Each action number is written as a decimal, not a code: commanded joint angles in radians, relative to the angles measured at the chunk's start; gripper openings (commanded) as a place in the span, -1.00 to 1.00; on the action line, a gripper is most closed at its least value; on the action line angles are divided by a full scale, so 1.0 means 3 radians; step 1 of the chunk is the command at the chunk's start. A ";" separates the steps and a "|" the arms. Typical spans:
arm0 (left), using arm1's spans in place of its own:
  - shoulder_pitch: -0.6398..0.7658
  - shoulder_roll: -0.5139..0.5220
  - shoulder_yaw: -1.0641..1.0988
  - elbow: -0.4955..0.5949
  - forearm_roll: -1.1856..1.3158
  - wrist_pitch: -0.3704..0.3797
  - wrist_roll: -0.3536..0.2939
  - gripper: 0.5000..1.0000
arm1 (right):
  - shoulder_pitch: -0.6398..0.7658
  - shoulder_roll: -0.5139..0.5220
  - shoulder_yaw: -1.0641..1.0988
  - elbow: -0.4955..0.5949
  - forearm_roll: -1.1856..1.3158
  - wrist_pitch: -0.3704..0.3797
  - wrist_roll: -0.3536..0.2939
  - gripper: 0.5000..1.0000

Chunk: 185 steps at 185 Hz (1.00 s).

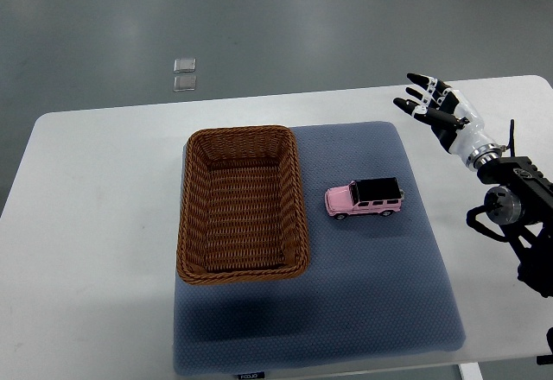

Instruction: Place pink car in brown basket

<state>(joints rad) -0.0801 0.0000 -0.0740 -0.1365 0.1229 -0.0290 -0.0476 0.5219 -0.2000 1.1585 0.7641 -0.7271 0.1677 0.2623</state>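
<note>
Counter (95, 224) edge is sitting closest to me, white and wide, and I am seeing a blue-grey mat (380, 294) lying across its middle, its near border reaching almost to the bottom of my view. Moving up the mat, I am looking at the brown basket (243, 203), a woven rectangular one, resting on the mat's left part with its long sides running away from me; nothing is lying inside it. Just beside its right wall, apart from the wicker, the pink car (364, 199) is standing on its wheels on the mat, black roof up, its length running across my view. Along the right edge, dark arm hardware is coming in, and beyond it the right hand (436, 108) is hovering over the counter near the mat's far right corner, well apart from the car. Its fingers (421, 79) are spreading out and holding nothing, pointing up and to the left. Farthest from me, two small clear square pieces (184, 74) are lying on the grey floor (346, 17) past the counter.
</note>
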 commanded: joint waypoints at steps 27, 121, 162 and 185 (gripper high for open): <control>0.0001 0.0000 -0.0004 0.0000 0.0005 0.0000 0.0000 1.00 | 0.0009 -0.0018 -0.0006 -0.0001 0.0000 0.0024 0.0000 0.66; 0.0006 0.0000 0.0001 0.0005 0.0005 0.0000 0.0000 1.00 | 0.0019 -0.0049 -0.0021 0.0004 0.0000 0.0080 0.0097 0.66; 0.0037 0.0000 0.0001 0.0010 0.0005 0.0000 0.0005 1.00 | 0.0019 -0.0105 -0.0032 0.0010 -0.0005 0.0213 0.0118 0.65; 0.0037 0.0000 0.0001 0.0010 0.0005 0.0000 0.0005 1.00 | 0.0019 -0.0116 -0.0032 0.0010 -0.0005 0.0233 0.0118 0.65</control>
<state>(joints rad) -0.0695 0.0000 -0.0737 -0.1335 0.1243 -0.0291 -0.0475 0.5278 -0.2312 1.1490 0.7670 -0.7286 0.2321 0.2975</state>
